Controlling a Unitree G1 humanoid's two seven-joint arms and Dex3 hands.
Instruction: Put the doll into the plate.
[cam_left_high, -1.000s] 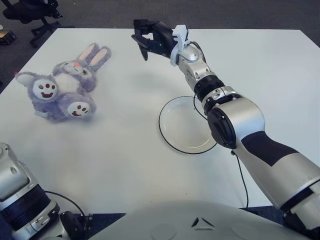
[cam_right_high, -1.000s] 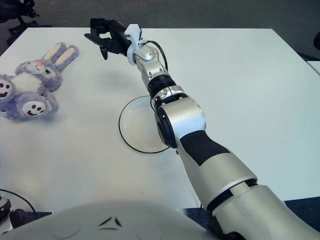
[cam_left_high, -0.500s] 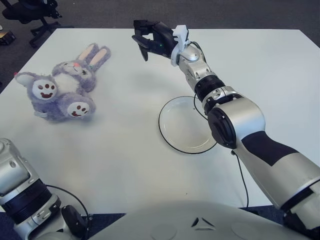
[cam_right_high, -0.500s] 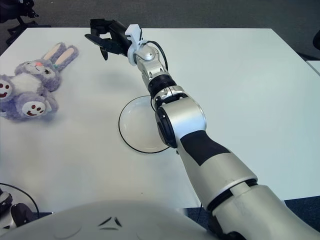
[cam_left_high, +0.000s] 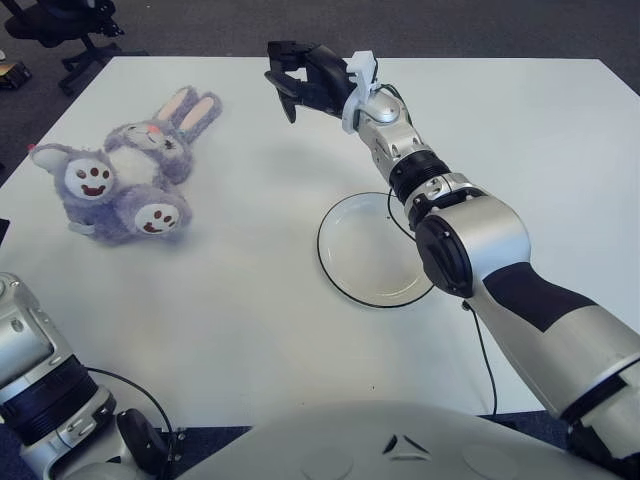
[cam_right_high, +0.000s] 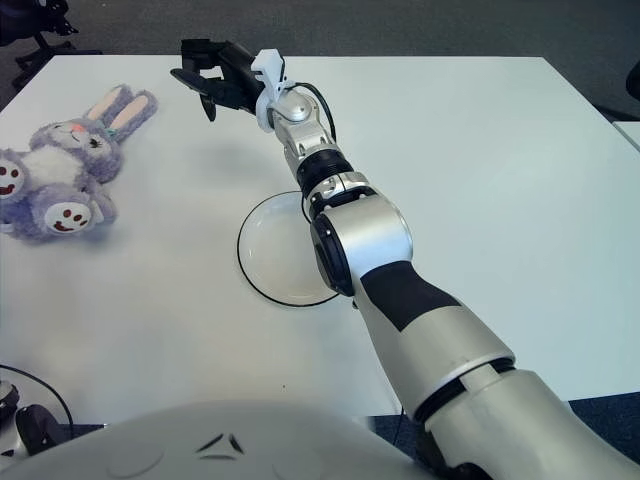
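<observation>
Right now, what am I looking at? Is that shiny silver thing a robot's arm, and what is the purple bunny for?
Yes, it is a robot's arm. Both pictures come from the two eyes of a camera on the robot's head, looking down at a white table, so they show almost the same scene. The long silver arm ends in the right hand, which has three dark fingers. It hangs above the far part of the table, nearly closed and holding nothing. The left hand is out of view; only part of that arm shows at the bottom left. The purple bunny doll lies on its back on the left. A white plate sits in the middle, empty. The bunny should go into it.
</observation>
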